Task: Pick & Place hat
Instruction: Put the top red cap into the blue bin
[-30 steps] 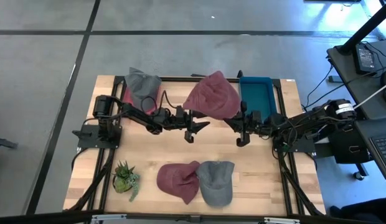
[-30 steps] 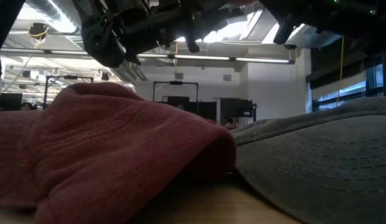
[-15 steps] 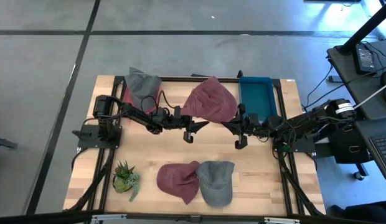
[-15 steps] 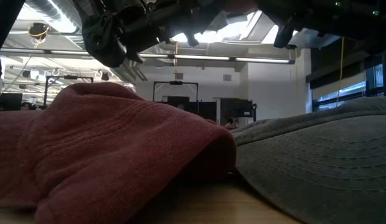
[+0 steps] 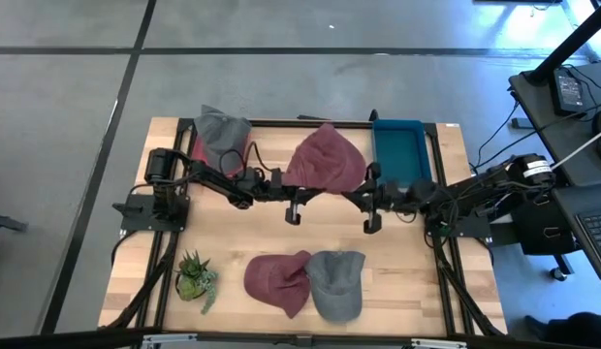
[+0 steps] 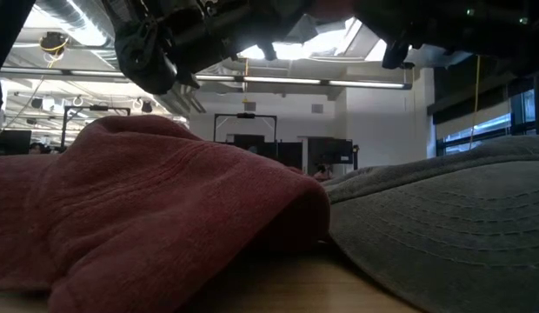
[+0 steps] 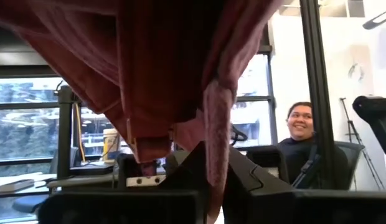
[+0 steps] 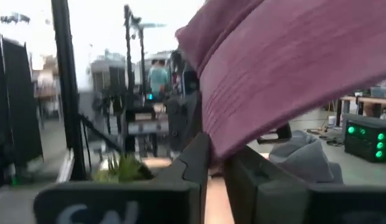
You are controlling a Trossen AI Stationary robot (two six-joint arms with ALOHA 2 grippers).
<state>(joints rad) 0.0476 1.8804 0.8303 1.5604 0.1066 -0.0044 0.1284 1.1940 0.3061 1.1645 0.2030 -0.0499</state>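
A dark red hat hangs above the middle of the table between my two grippers. My left gripper is shut on its left edge and my right gripper on its right edge; both point slanting upward. Another red hat and a grey hat lie side by side near the front edge, filling the low view. A second grey hat rests at the far left. My left gripper pinches a hanging fold of the red hat's edge between its two fingers, coming from the table's left and slanting up. The cloth drapes slack over and beyond the fingers, clear of the table. My right gripper has the red hat's opposite edge between its two fingers, coming from the table's right and slanting up. The cloth rises from the fingers in a broad sheet, clear of the table.
A blue bin stands at the far right, just behind my right gripper. A small green plant sits at the near left. Bare wood lies between the held hat and the two hats in front. A person shows in the room beyond.
My left gripper has shut on the red hat's left edge, having stood open beside it. My right gripper has tipped down a little, and the hat has sunk and flattened between the two grippers.
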